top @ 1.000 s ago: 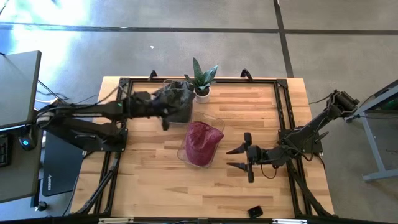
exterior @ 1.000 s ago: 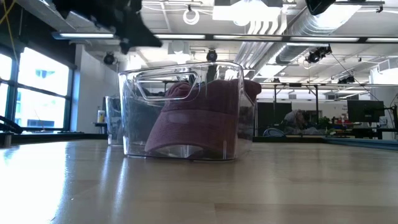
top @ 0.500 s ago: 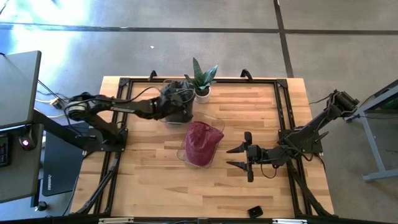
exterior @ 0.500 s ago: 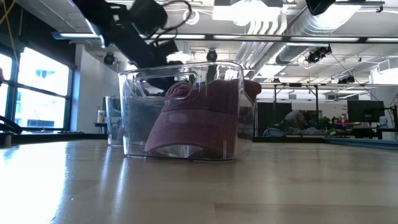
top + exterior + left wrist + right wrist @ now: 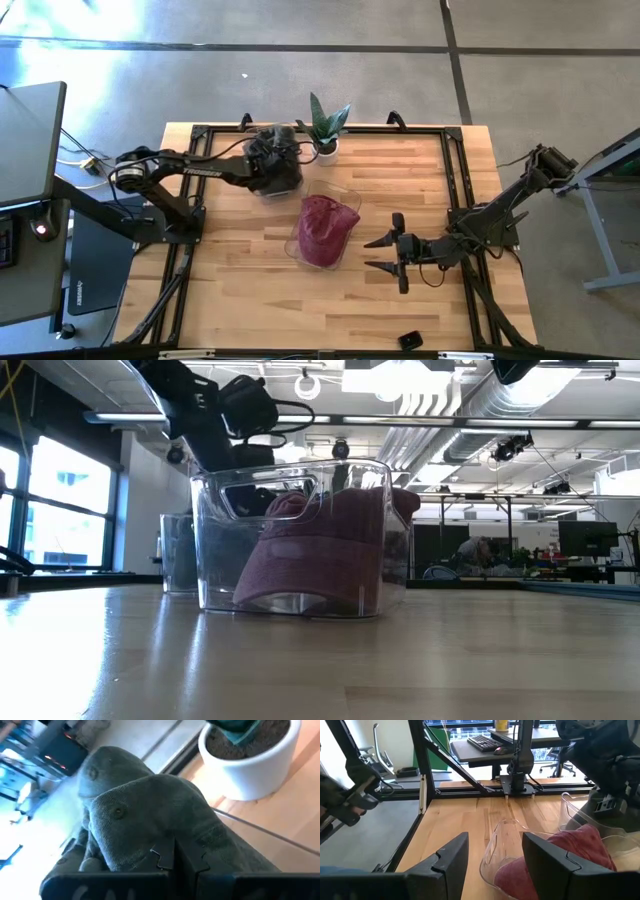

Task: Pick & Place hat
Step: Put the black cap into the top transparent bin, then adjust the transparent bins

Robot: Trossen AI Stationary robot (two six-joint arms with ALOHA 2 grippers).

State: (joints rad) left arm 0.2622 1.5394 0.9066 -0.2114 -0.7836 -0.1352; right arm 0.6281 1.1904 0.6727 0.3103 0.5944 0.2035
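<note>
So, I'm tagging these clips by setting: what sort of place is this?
Likely an open-plan robotics lab or office: exposed ceiling ducts, desks with monitors behind, a keyboard on a nearby desk, and a framed wooden table.

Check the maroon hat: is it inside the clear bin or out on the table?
Inside. The maroon hat sits within the clear bin; the low view shows its walls around it.

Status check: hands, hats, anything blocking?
Left hand down on grey hat in far bin, beside plant. Right hand open, idle beside near bin. Red hat in near bin. Nothing blocking.
</note>
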